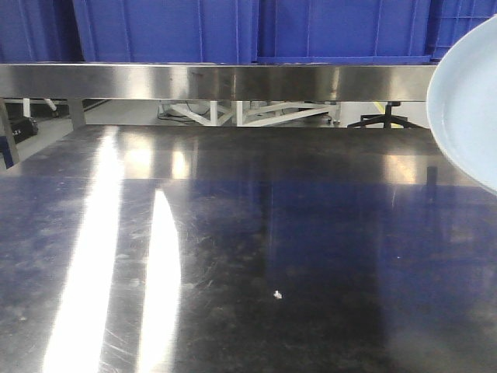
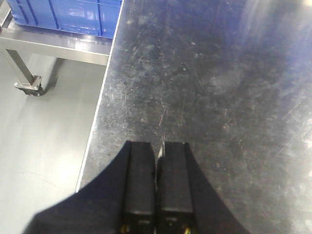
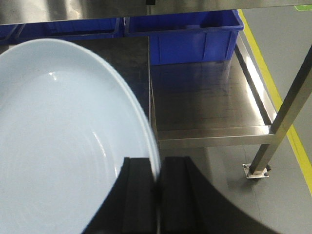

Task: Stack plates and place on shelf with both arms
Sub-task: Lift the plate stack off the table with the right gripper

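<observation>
**One plate pinched at the right, left fingers closed over the steel top**

At the far left, the left gripper (image 2: 159, 146) hung over the dark tabletop (image 2: 219, 87), close to its left edge. Its two black, blocky fingers were pressed together, pad to pad. The top was flat steel, dull and crossed by fine scratches. Beyond its edge lay smooth grey floor (image 2: 44, 126), and one ribbed blue plastic crate (image 2: 63, 17) sat on a brushed metal tier.

In the front view the flat stainless front rail of the shelf (image 1: 233, 81) ran across above the tabletop, with blue crates (image 1: 167, 31) on it. At least three sat side by side.

At the right, one plate (image 3: 63, 146) showed. It was round, shallow, glossy and pale bluish-white, with faint concentric rings in its well, and it was held tilted above the table's right end. The right gripper (image 3: 157, 168) was clamped on its low rim, one dark finger on each face. Past it a lower steel tier carried at least two more blue crates, beside one square upright post (image 3: 278, 126) and a yellow floor line (image 3: 271, 83)
</observation>
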Controlling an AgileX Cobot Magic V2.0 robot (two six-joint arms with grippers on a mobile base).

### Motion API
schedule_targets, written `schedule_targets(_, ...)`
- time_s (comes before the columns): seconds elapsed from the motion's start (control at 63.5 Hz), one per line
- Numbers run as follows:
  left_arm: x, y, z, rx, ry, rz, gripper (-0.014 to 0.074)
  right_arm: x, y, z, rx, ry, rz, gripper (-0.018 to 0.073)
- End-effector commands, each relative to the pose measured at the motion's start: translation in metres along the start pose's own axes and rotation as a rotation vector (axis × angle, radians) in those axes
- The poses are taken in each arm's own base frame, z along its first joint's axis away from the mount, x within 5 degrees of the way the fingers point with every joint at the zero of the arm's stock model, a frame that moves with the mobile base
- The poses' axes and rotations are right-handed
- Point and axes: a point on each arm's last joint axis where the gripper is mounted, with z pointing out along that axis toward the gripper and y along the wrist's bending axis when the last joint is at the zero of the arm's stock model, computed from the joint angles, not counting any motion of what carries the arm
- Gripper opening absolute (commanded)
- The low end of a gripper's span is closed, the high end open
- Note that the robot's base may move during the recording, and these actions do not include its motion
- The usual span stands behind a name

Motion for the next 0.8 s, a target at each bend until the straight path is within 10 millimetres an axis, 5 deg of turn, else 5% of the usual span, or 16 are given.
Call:
schedule_targets(0.0, -0.0138, -0.0022, -0.0055, 0.021, -0.096, -0.012, 0.0086, -0.0181, 0.0017, -0.0051, -0.014, -0.13, -0.002, 0.0057)
schedule_targets(0.788, -0.0138, -0.0022, -0.0055, 0.021, -0.096, -0.012, 0.0086, -0.0181, 0.0017, -0.0051, -0.014, -0.13, -0.002, 0.0057)
